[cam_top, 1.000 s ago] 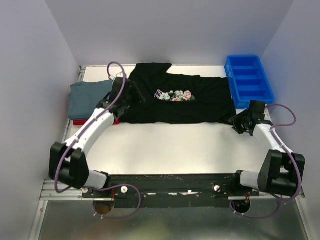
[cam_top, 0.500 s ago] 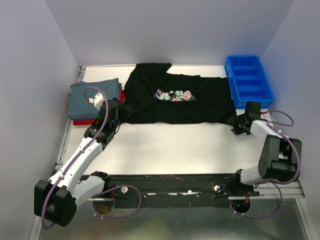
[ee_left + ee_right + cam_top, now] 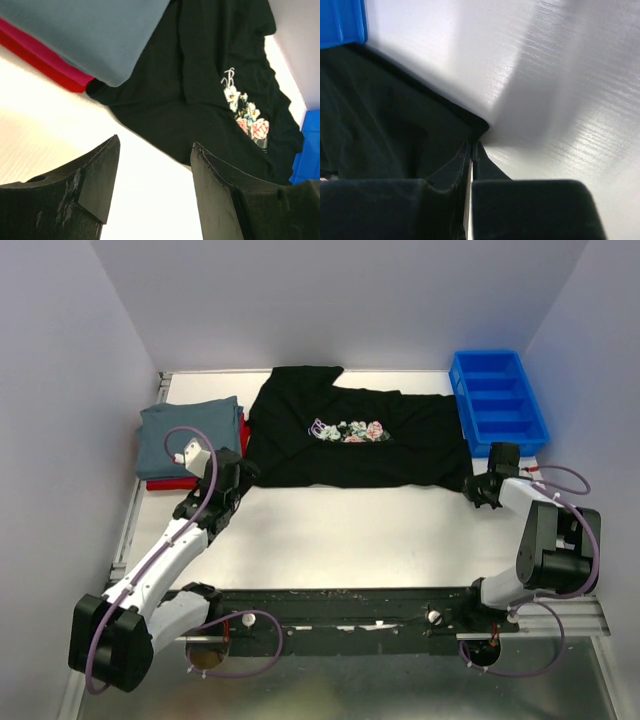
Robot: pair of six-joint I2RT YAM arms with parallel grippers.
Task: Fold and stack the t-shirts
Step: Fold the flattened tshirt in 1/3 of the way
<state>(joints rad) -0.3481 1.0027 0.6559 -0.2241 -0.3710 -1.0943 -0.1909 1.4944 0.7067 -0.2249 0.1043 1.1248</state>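
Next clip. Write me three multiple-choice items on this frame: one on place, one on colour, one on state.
1. Where is the blue bin relative to the black shirt?
A) on its left B) on its right C) on top of it
2. Which colour is the shirt under the folded grey-blue shirt?
A) white B) green C) red
3. How is the left tool?
A) open, holding nothing B) shut on a shirt C) shut on the bin
Answers: B, the bin stands at the far right corner of the table; C, the red shirt shows beneath it; A, nothing sits between its spread fingers.
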